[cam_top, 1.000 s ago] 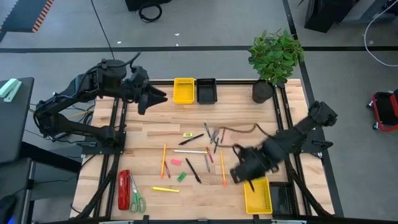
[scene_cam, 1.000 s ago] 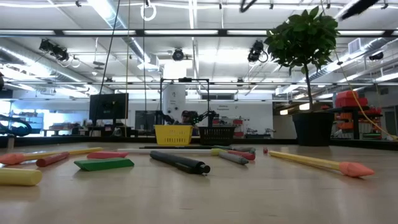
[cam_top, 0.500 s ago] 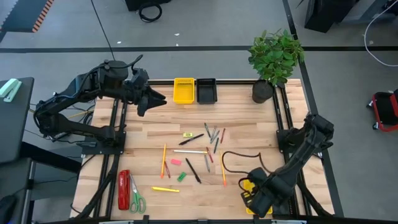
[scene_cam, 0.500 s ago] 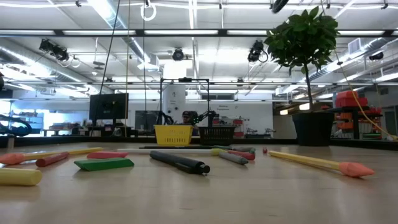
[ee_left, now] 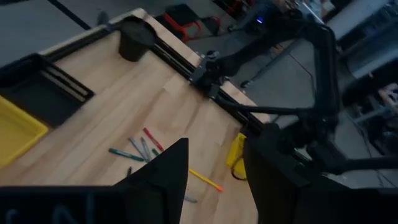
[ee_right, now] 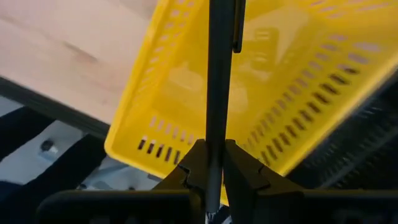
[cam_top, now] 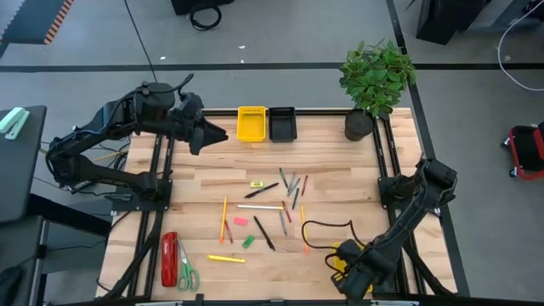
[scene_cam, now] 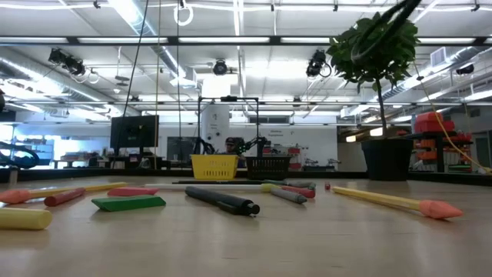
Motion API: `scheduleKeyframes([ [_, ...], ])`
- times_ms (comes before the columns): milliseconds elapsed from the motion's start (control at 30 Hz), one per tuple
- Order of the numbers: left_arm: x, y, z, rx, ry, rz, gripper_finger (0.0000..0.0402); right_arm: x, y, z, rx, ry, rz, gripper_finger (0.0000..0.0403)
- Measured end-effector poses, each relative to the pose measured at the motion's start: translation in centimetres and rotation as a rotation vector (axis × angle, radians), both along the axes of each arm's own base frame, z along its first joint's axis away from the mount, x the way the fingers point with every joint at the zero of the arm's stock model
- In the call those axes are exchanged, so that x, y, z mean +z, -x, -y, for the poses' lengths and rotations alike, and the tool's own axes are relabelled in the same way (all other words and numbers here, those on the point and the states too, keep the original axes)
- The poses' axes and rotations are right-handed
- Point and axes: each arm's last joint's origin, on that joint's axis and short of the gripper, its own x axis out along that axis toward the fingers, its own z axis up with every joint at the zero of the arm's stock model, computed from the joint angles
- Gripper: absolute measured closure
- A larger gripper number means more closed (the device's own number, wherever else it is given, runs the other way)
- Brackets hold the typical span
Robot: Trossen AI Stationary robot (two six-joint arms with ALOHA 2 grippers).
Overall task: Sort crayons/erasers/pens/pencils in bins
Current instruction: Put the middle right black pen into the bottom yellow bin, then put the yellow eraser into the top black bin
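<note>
Wooden counter (cam_top: 340, 178) carries bins (cam_top: 251, 123), potted plant (cam_top: 359, 125), stapler (cam_top: 169, 258), scissors (cam_top: 185, 270), scattered pens (cam_top: 263, 232), pencils (cam_top: 224, 218), crayons (cam_top: 294, 185), erasers (cam_top: 247, 241).

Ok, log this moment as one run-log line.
right gripper: shut on pen, over near yellow bin | left gripper: open, waiting near far bins

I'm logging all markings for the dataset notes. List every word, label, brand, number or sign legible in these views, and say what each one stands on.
None can be read.
Red stapler: no legible marking from above.
Pens, pencils, crayons on the table: any print is too small.
Yellow bin under the right gripper, which holds a pen: plain, no label.
Wall signs behind the table in the low view: blurred, unreadable.
</note>
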Motion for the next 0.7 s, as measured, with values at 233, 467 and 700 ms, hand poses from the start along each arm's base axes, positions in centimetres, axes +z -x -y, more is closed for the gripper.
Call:
scheduleKeyframes([
  [233,0.1,0.0,-0.2,0.091,0.012,0.011,0.0248,-2.0,0.7,0.4,0.006,0.000,-0.009,0.0355],
  [467,0.2,-0.1,-0.3,0.093,0.015,0.024,0.0264,-2.4,0.9,0.7,0.007,0.006,-0.027,0.0326],
  [700,0.2,-0.1,-0.2,0.093,0.016,0.024,0.0267,-1.8,0.8,0.9,-0.003,-0.008,-0.019,0.0302],
])
